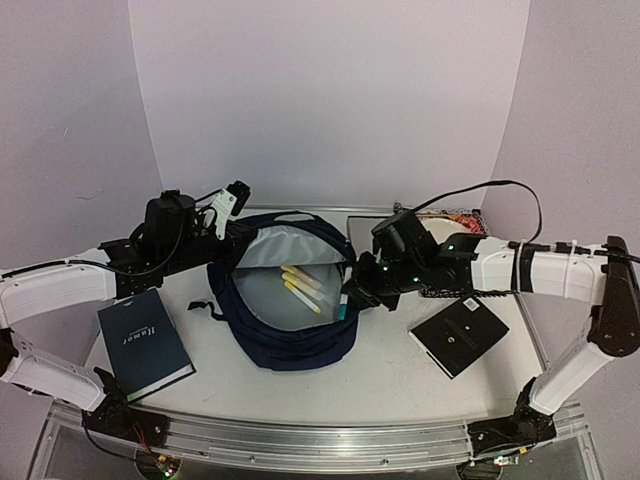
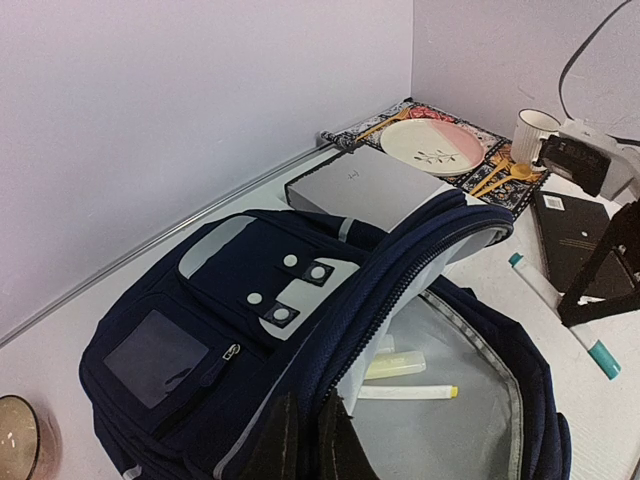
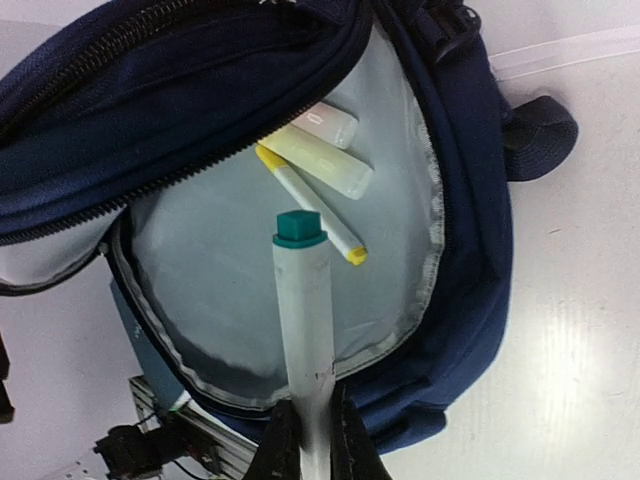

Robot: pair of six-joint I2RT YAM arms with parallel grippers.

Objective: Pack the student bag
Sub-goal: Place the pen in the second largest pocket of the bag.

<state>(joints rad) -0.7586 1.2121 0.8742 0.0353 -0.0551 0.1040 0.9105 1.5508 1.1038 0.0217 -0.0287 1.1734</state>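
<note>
The student bag (image 1: pixel 300 345) lies on the table, navy, its mouth wide and its grey lining (image 3: pixel 210 260) showing. My left gripper (image 2: pixel 312 432) is shut on the bag's zipper rim at the far left and holds the flap (image 2: pixel 250 290) up. Over the right side of the mouth, my right gripper (image 3: pixel 312 432) is shut on a white marker with a teal cap (image 3: pixel 303 290). The cap points into the bag. A yellow-tipped marker (image 3: pixel 325 220) and two pale highlighters (image 3: pixel 325 165) lie on the lining.
A dark blue hardcover book (image 1: pixel 145 345) lies front left and a black notebook (image 1: pixel 460 335) front right. Behind the bag stands a grey box (image 2: pixel 370 185). On a patterned mat (image 2: pixel 395 112) at the back right are a plate (image 2: pixel 432 147), spoons and a white cup (image 2: pixel 533 133).
</note>
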